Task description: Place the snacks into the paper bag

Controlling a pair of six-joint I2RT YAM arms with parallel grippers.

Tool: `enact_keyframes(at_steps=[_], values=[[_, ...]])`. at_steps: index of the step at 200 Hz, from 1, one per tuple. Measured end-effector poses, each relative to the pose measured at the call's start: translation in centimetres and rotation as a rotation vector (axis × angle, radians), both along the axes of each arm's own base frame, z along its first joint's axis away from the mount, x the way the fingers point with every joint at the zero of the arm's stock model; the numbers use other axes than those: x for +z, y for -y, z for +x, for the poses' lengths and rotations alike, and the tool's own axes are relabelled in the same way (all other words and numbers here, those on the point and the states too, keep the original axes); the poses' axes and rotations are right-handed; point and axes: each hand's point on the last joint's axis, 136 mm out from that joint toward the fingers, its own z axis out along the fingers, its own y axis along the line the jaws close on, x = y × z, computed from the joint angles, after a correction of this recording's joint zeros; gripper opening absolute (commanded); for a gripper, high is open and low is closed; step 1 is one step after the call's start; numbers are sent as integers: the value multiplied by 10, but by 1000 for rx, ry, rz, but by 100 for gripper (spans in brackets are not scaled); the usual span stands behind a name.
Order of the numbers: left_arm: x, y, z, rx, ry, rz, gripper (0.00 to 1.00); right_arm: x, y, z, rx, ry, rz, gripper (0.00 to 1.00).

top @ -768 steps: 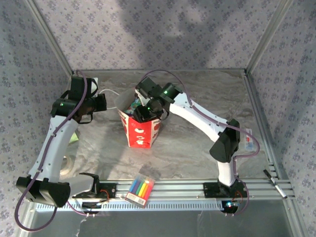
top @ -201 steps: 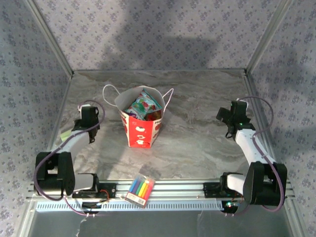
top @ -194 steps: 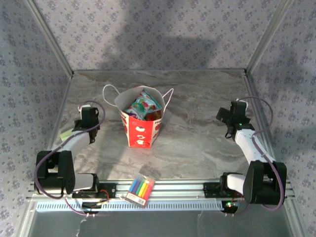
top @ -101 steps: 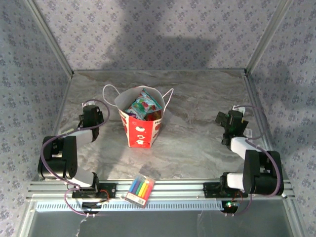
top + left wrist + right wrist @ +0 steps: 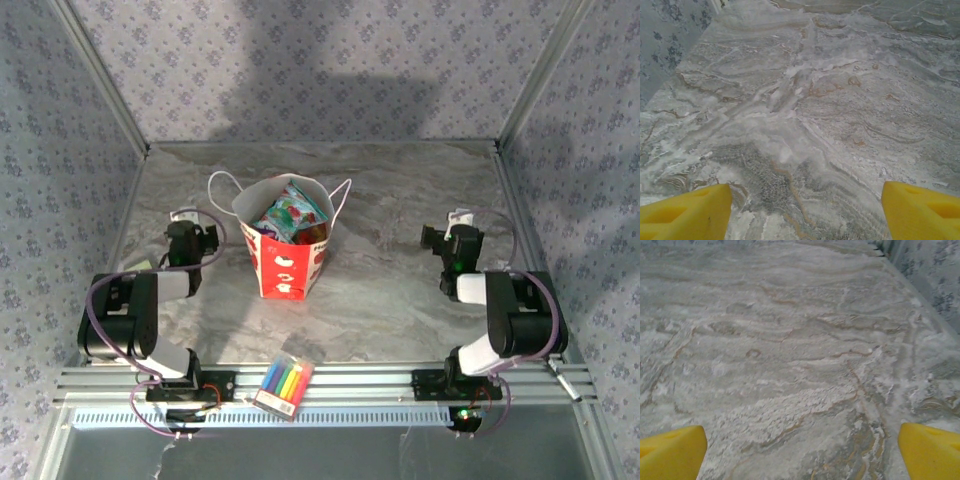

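Both claws hang wide open and empty over the grey marbled tabletop [image 5: 420, 190]. The left gripper [image 5: 805, 210] is just left of the small white paper gift bag with red sides and apple prints [image 5: 285, 265], and the right gripper [image 5: 800, 450] is well off to the bag's right. Between the yellow fingers [image 5: 685, 210] we see only bare stone.

The risk, as we judge it, is the bag itself. It stands upright and looks light, with its white string handles [image 5: 222, 185] looping out on either side. An arm swinging close on the left could snag a loop or nudge a wall, tipping the bag and spilling its load.

The crinkly foil snack packets [image 5: 292, 215] sit heaped in the bag's open mouth, about level with the rim, with green, red and teal-white on top. We can make out none lying loose around the bag, so the job looks about done. In front of the bag, by the near rail, lies the clear box of rainbow-coloured markers [image 5: 283, 385].
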Motion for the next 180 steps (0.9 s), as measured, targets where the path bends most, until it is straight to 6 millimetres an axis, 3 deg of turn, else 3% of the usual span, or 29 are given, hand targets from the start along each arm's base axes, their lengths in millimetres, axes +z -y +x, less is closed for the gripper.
enact_keyframes(at_steps=[11, 16, 20, 180], values=[[-1, 1, 0, -5, 5, -3, 81, -3, -2, -1, 15, -6, -1, 100], [-1, 2, 0, -9, 9, -4, 97, -3, -3, -1, 22, -8, -1, 100], [0, 2, 0, -13, 12, -1, 100, -3, -3, -1, 26, -7, 0, 100], [-1, 0, 0, -23, 56, -3, 100, -2, -8, 1, 76, 1, 23, 100]])
